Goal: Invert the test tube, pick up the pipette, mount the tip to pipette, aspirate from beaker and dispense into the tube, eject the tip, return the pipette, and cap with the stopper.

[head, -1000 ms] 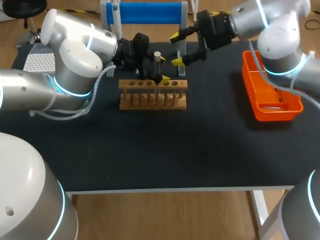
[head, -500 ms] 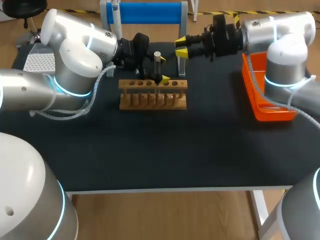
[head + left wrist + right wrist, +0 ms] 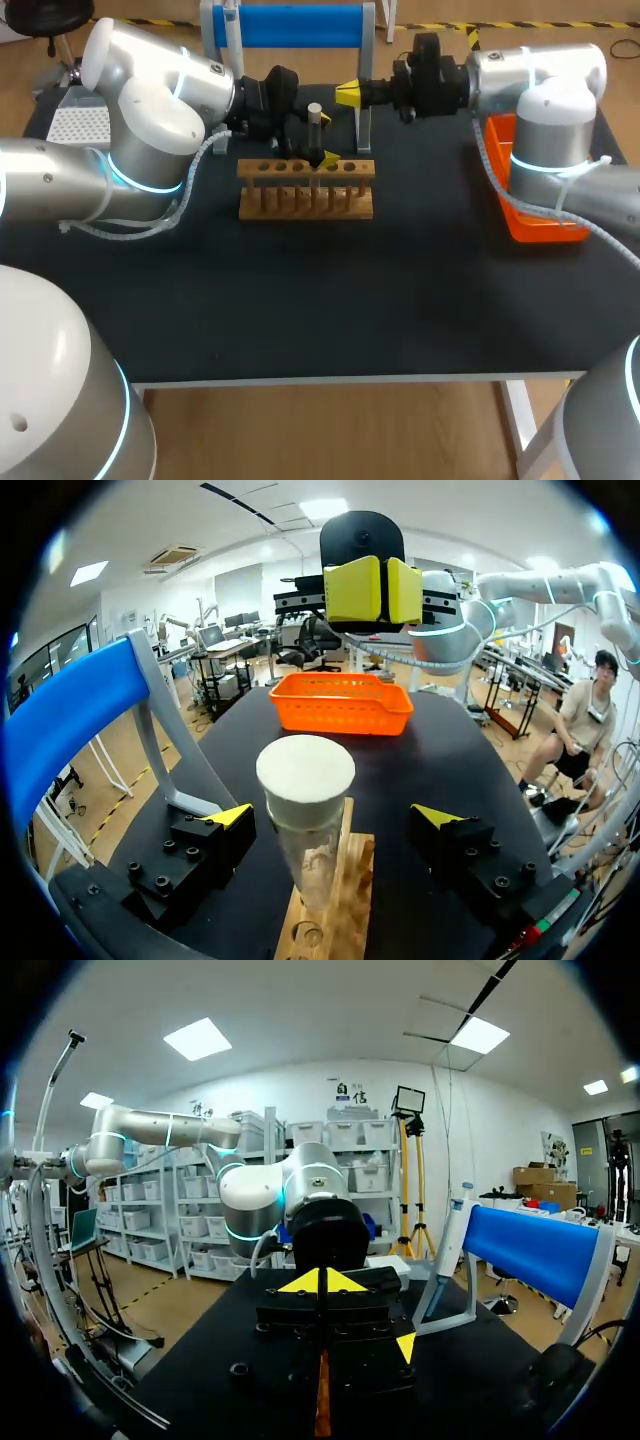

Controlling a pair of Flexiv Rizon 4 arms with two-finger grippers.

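A clear test tube with a white top stands upright in the wooden rack. My left gripper is open around it, and in the left wrist view its fingers stand apart from the glass on both sides. My right gripper hangs level just right of the tube's top, shut with its yellow tips pressed together and nothing between them. From the left wrist it faces me as two joined yellow pads. The white pipette hangs on the blue stand behind the rack.
An orange basket sits at the table's right edge, under my right arm. A white tip box is at the far left. The stand's grey legs rise close behind the rack.
My right gripper has gone from open to shut, swung level and slid left toward the tube's top. My left gripper and the tube have stayed put.
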